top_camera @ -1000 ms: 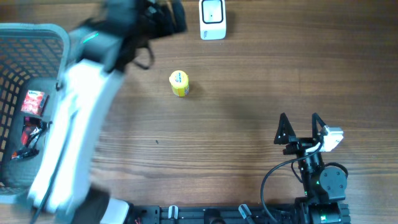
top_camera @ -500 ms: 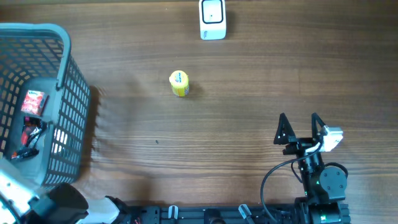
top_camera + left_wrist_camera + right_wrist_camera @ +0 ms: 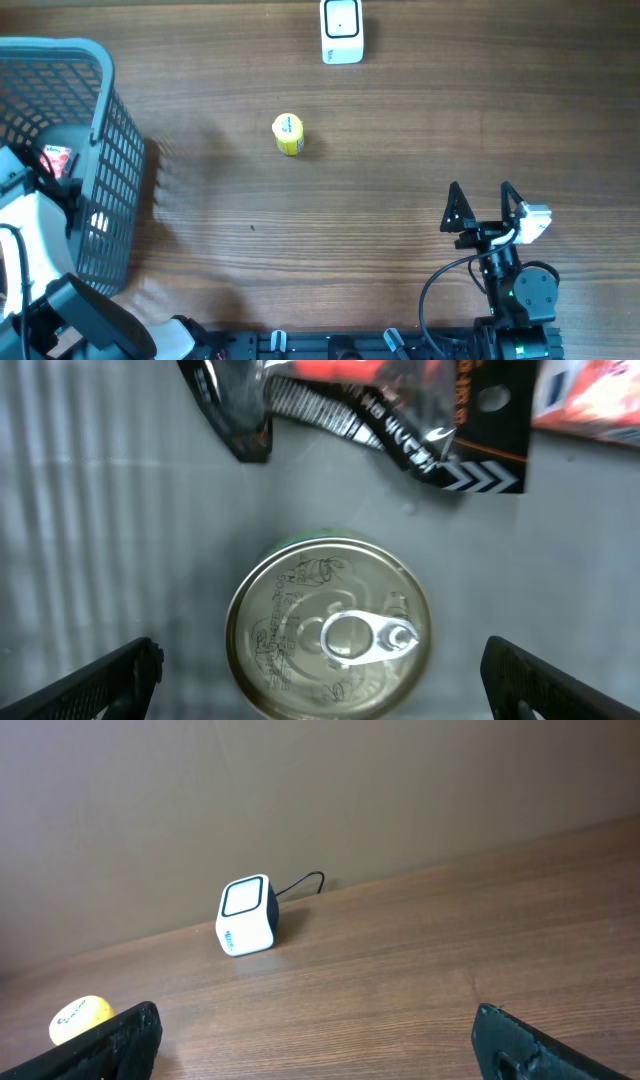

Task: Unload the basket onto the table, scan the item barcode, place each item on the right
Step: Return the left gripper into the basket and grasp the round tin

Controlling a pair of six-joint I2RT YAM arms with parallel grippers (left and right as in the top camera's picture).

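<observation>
Basket floor [image 3: 100, 530] now lies beneath my left claw [image 3: 325, 678], swung in, spread astride a can [image 3: 330, 630] to scan.

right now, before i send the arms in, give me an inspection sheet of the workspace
surface: wooden table, bare in the middle
job's things: scanner upright at the far edge; can lid up in the basket on the left; yellow tub upright on the table
clutter: red and black packets in the basket beside the can
jaws: left gripper open above the can, gripping nothing; right gripper open, empty, near side
cables: scanner lead runs back to the wall; black loop by the right arm's base
surroundings: plain brown wall behind the table
</observation>
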